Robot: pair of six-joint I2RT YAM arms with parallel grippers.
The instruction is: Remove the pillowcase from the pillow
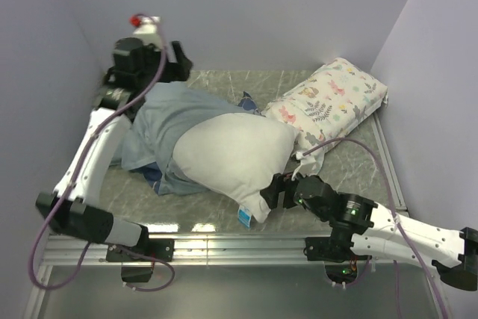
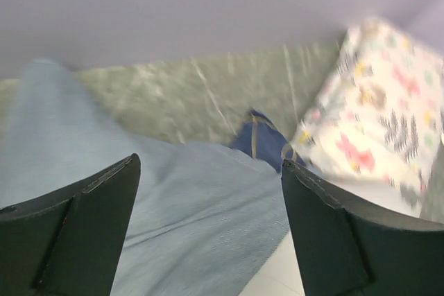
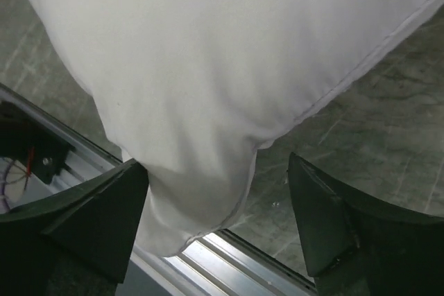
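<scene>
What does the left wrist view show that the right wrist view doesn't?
Left wrist only: the left gripper over the grey-blue pillowcase, its darker blue flap, the floral pillow, the back wall. Right wrist only: the white pillow's seamed corner between the fingers of the right gripper, and the metal rail. Both: the white pillow, the marbled table, and jaws spread wide, gripping nothing.

The small blue-and-white tag (image 1: 244, 216) on the pillow (image 1: 231, 156) is too small to read.
</scene>
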